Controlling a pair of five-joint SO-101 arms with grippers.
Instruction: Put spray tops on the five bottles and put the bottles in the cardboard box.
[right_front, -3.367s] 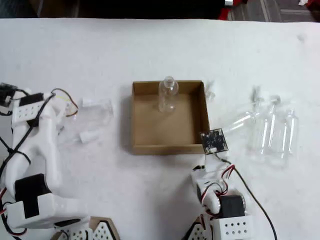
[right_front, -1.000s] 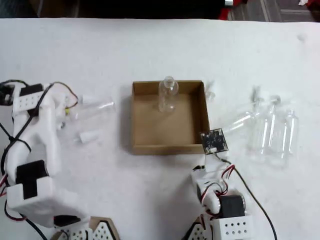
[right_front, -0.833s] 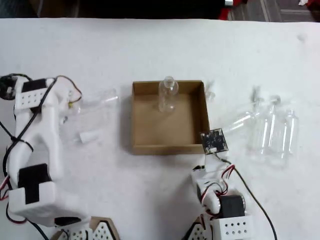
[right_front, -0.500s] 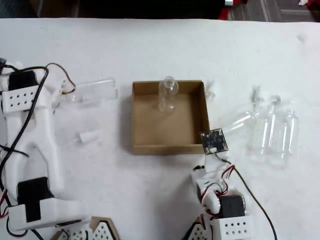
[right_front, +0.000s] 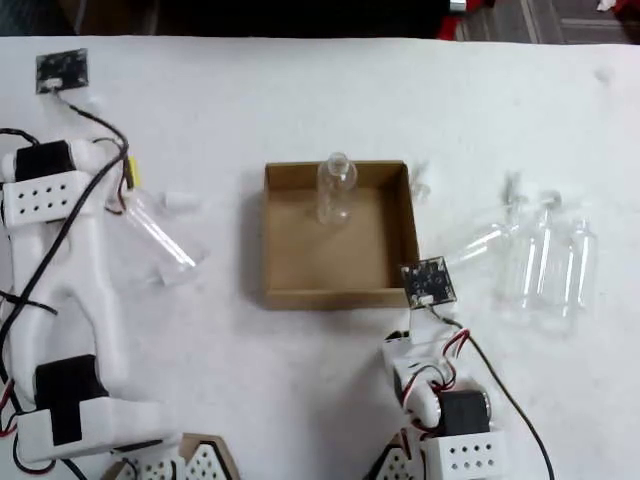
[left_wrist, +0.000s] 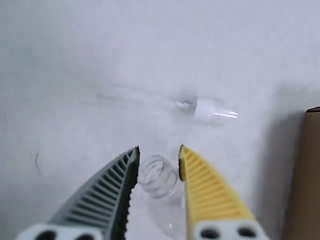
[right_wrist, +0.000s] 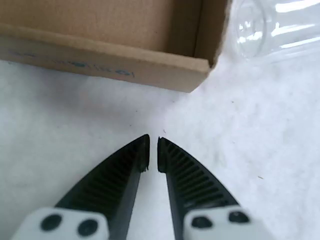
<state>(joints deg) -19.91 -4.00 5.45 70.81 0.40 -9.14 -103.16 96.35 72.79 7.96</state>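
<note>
Left gripper (left_wrist: 158, 150) gripped a clear bottle (left_wrist: 159, 176) by the neck. The bottle sat tilted over the tabletop (left_wrist: 75, 60), left of the cardboard box (right_front: 340, 297). Spray top (left_wrist: 205, 110) lay on the tabletop nearby. Right gripper (right_wrist: 153, 142) was nearly closed and empty, by a box corner.

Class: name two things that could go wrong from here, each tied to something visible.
1. The left gripper clamps the bottle at its open neck; it may slip, or leave the spray top no room.
2. The right gripper sits by the cardboard box corner and could nudge it.
</note>
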